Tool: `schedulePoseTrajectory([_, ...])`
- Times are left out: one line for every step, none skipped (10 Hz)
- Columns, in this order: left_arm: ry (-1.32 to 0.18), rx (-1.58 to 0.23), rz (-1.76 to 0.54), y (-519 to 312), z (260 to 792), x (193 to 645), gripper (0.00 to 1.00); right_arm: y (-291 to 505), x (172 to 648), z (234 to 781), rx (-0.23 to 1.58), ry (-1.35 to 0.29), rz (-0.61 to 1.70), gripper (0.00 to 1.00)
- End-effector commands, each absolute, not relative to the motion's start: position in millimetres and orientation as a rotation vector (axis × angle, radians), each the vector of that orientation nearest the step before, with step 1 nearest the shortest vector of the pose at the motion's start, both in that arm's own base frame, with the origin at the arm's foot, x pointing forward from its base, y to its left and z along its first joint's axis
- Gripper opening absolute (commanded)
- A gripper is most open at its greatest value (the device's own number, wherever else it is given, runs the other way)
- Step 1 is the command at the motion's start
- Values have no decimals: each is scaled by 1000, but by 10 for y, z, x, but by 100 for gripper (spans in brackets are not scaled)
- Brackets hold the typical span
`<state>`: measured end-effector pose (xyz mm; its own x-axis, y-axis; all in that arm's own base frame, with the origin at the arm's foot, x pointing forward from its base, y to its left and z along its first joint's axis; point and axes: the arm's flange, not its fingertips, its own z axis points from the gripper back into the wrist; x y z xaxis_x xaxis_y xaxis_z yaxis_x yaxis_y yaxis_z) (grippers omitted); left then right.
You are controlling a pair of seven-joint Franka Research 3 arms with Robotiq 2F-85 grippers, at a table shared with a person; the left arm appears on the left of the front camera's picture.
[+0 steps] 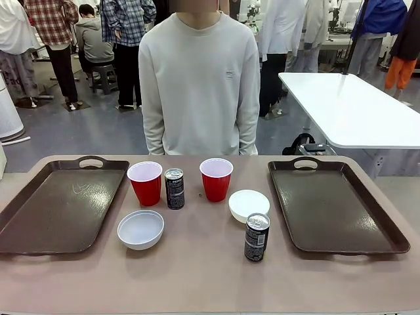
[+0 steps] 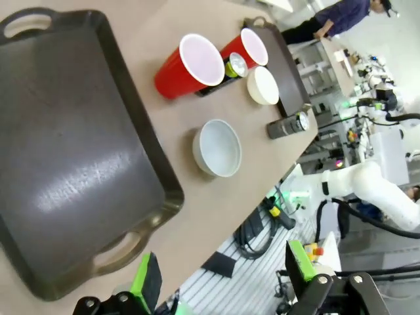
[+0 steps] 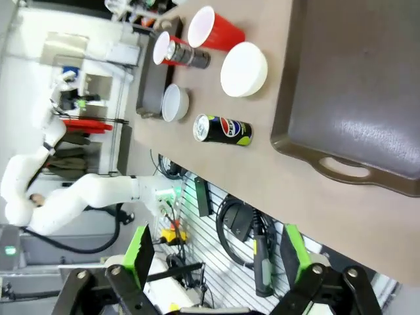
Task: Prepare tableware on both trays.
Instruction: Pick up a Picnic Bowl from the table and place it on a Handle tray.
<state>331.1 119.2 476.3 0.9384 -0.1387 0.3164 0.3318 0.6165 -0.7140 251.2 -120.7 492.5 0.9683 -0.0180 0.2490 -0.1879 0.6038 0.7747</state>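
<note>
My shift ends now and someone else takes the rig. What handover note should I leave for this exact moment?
Left hand: open, empty. Right hand: open, empty.
Both large dark brown rectangular plastic trays, left and right, hold nothing.
On the table between them, all upright: two red plastic cups, two small round white bowls, two slim black drink cans.
Done: nothing placed yet.
Left: likely one cup, bowl and can onto each tray.
</note>
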Motion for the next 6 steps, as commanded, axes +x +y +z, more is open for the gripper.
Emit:
schedulePoseTrajectory([-213,-914,-288,1255,4721,3306,100,-1280,2483,4865,959,-250,87,100])
schedulePoseTrajectory([-213,-914,-288,1255,4721,3306,100,-1280,2483,4865,959,-250,87,100])
schedulePoseTrajectory([-213,-914,-288,1255,4721,3306,100,-1280,2483,4865,959,-250,87,100])
schedulePoseTrajectory([-213,-914,-288,1255,4721,3306,100,-1280,2483,4865,959,-250,87,100])
schedulePoseTrajectory([-213,-914,-288,1255,4721,3306,100,-1280,2483,4865,959,-250,87,100])
schedulePoseTrajectory([-213,-914,-288,1255,4721,3306,100,-1280,2483,4865,959,-250,87,100])
